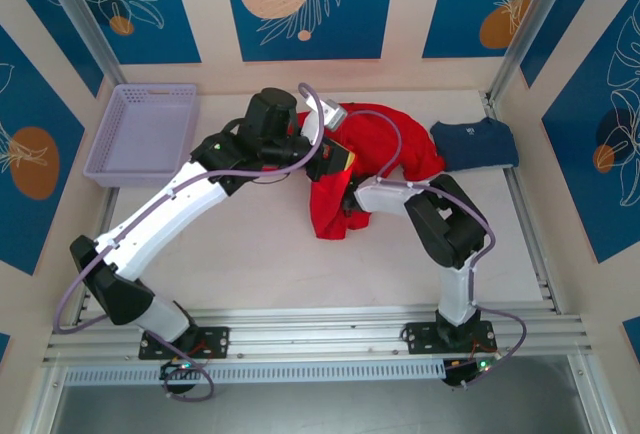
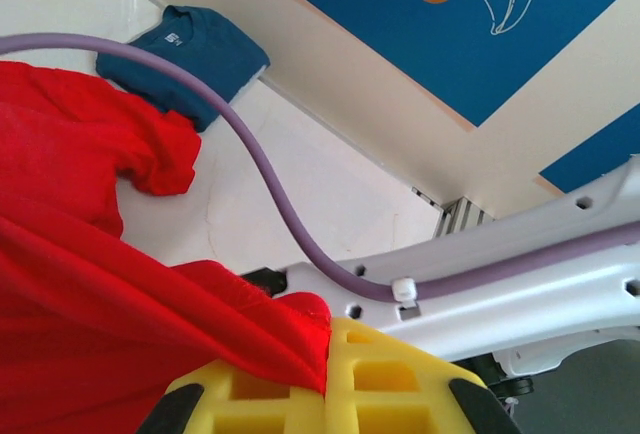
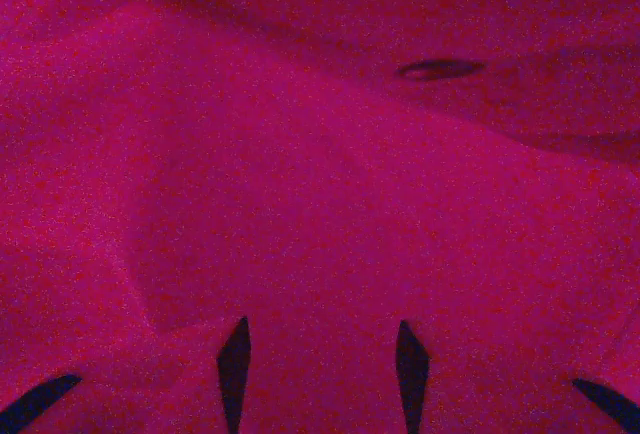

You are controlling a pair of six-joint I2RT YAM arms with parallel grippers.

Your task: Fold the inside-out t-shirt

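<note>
On the table (image 1: 270, 254): a red shirt (image 1: 330, 212) is lying bunched toward the back centre, between the two arms. Part of it is hanging from the left gripper and the rest is spreading down onto the white tabletop.
Shirt's look: plain bright red cloth is showing deep folds and rumpled edges, with no panel lying flat. In the left wrist view a short sleeve (image 2: 160, 159) is resting crumpled on the surface, while a taut sheet of cloth is sloping up toward the fingers.
Left gripper (image 2: 327, 379): its yellow fingers (image 2: 400, 394) are pressing together, pinching an edge of the shirt between them and holding that edge off the table.
Right gripper (image 1: 350, 201): it is sitting low against the shirt's near side, partly under the cloth. Its jaws are standing apart.
Right wrist view: dim red fabric is draping close over the lens, creasing softly, with dark slivers showing along the bottom edge.
Navy shirt (image 1: 475, 144): it is lying folded just beside the red shirt's right sleeve, near the back right corner.
Basket (image 1: 150, 87): the lavender basket is sitting at the back left, well apart from the shirt.
Cable (image 2: 270, 194): a purple cable is arching over the red cloth from the right arm.
</note>
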